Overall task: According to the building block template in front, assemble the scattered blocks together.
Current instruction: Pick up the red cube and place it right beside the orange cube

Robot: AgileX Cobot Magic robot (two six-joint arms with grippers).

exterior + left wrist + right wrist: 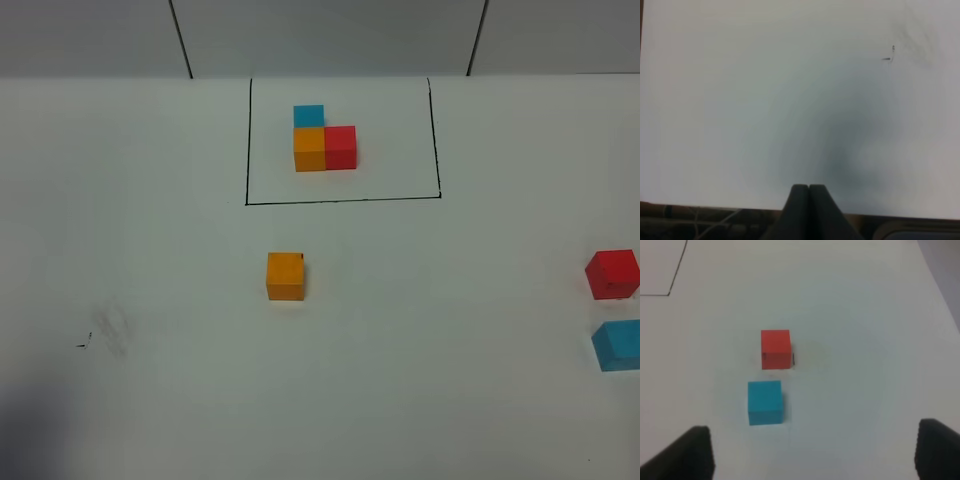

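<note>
The template [324, 140] is an L of sky-blue, orange and red cubes inside a black drawn rectangle [248, 150] at the back of the table. A loose orange cube [285, 276] sits in front of that frame, near the middle. At the right edge lie the loose red cube [612, 274] [775, 349] and, just in front of it, the loose sky-blue cube [618, 345] [765, 402]. My right gripper [810, 450] hovers open above the table short of these two cubes, holding nothing. My left gripper [808, 192] is shut and empty over bare table. Neither arm shows in the high view.
The white table [150, 250] carries a faint grey smudge and small dark mark [105, 335] [890, 57] at the front left. A corner of the drawn frame [670, 290] shows in the right wrist view. The table's near edge [715, 207] lies by the left gripper.
</note>
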